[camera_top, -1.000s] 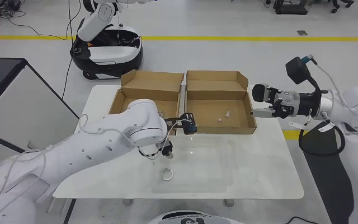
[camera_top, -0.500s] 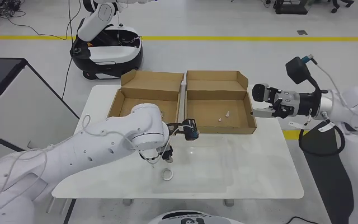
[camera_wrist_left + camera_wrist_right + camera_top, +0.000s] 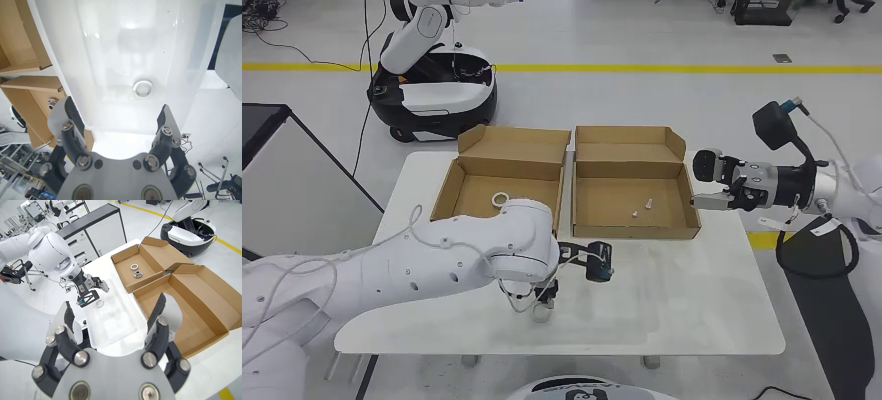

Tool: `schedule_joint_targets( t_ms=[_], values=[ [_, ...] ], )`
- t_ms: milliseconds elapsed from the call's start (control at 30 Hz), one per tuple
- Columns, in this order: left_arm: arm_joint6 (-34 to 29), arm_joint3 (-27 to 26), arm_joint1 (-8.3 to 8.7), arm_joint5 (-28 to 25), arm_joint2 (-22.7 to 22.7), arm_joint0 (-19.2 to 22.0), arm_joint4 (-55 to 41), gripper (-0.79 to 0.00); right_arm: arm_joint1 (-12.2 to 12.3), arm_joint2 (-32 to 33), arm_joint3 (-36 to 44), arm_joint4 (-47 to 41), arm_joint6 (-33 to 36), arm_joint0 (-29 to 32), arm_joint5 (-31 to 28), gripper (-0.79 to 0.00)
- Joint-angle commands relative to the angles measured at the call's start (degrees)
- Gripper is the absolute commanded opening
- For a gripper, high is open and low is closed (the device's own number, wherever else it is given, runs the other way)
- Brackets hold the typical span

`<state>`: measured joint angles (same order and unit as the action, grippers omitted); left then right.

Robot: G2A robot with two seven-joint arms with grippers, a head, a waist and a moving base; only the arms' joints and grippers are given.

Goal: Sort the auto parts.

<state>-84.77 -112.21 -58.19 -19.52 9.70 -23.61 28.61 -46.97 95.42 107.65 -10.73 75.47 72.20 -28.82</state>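
The left pincer [image 3: 542,298] hangs low over the near part of the white worktop [image 3: 712,310], at the lower centre of the top view. Its wrist view shows the jaws spread wide and holding nothing. A small metal ring [image 3: 142,88] lies just ahead of the fingertips, on the floor of a clear plastic tray [image 3: 98,47], apart from both pads.

The right pincer [image 3: 700,181] hovers toward the right of the top view, just beside the right wall of the right cardboard box [image 3: 602,200]. Its jaws also stand wide and empty. That box, at the upper centre of the frame, holds two small pale parts [image 3: 648,204] on its floor.

The left cardboard box [image 3: 477,192] stands just to its left, with a narrow gap between them. It holds a second ring [image 3: 134,266] and a flanged bushing [image 3: 137,274], lying near each other on the box floor.
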Motion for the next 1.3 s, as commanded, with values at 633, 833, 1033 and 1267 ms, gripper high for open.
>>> schedule_joint_targets(
  t_ms=[633,833,1033,1267],
  values=[
    [3.0,2.2,-2.04,-3.1,0.0,-5.2,4.2,0.000,0.0,0.0,0.0,0.0,0.0,0.0,0.0,0.000],
    [4.7,4.6,-2.34,-4.7,0.0,-6.4,6.1,-0.169,0.0,0.0,0.0,0.0,0.0,0.0,0.0,0.000],
    [5.1,6.0,-2.33,-5.2,0.0,-7.9,7.5,-0.262,0.0,0.0,0.0,0.0,0.0,0.0,0.0,0.000],
    [6.2,6.6,-1.87,-6.2,0.0,-8.9,7.3,-0.329,0.0,0.0,0.0,0.0,0.0,0.0,0.0,0.000]
  ],
)
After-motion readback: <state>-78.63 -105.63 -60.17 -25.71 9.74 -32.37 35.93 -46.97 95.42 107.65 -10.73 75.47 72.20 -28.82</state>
